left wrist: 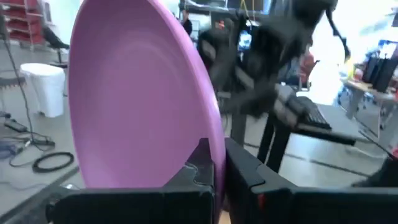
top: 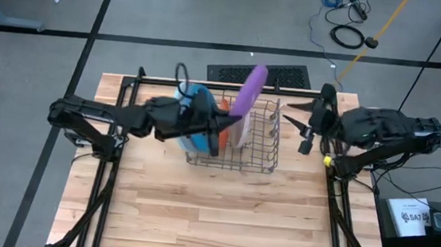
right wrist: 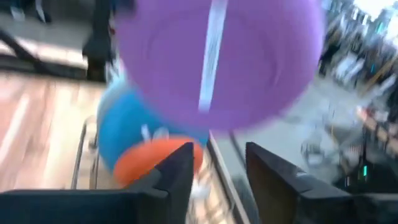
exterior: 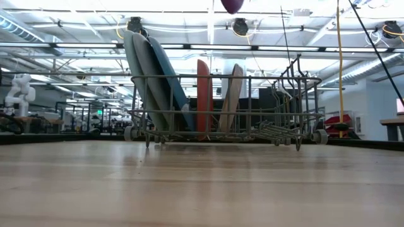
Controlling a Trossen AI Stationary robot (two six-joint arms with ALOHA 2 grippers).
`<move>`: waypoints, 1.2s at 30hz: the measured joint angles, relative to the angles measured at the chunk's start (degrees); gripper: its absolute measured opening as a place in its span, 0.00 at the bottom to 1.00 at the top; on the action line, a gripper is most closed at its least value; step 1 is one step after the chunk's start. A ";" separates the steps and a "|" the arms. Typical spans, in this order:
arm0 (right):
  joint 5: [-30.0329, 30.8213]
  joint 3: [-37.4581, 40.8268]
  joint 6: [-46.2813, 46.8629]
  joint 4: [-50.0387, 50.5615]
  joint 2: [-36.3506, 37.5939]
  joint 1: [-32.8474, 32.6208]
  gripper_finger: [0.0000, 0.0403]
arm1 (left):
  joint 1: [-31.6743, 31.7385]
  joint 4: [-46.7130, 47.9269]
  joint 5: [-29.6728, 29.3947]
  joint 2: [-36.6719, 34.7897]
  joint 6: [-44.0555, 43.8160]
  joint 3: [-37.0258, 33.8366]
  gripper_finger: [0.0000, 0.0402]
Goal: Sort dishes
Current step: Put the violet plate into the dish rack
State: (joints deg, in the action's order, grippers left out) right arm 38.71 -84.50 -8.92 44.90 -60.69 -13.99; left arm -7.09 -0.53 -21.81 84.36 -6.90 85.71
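while my left gripper [top: 224,126] reaches over the wire rack [top: 238,153], fingers clamped on the purple plate [top: 250,90] rim, i see it held on edge above the rack. my right gripper [top: 310,125] moves beside the rack, fingers apart, empty. blue [exterior: 165,72], orange [exterior: 202,94] plates stand racked.

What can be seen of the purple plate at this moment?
The purple plate is a small, round, flat dish that looks like smooth plastic, with a shallow raised rim. It is held on edge in the air above the wire dish rack, well clear of the plates standing in it. The left gripper is shut on its lower rim. The right gripper is apart from it, open, near the rack's right end. Only its lower edge shows at the top of the low view.
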 joint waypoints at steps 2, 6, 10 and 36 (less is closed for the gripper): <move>0.03 1.56 4.10 3.25 -0.58 0.68 0.28 | 0.06 -1.40 -0.24 -1.06 0.96 -0.02 0.02; -3.45 8.71 9.38 2.20 -2.52 2.76 0.08 | -0.02 -3.05 -0.22 -3.00 1.85 0.00 0.02; -7.37 16.60 12.87 -4.06 -5.33 5.48 0.02 | -0.05 -3.22 -0.17 -3.42 2.98 -0.01 0.02; -21.17 23.07 15.21 -24.16 -22.85 22.55 0.00 | -0.05 -3.55 1.77 -3.42 3.15 -0.07 0.02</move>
State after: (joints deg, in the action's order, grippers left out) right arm 17.54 -61.43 6.30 20.73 -83.54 8.56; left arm -7.14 -4.08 -20.04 80.95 -3.75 85.65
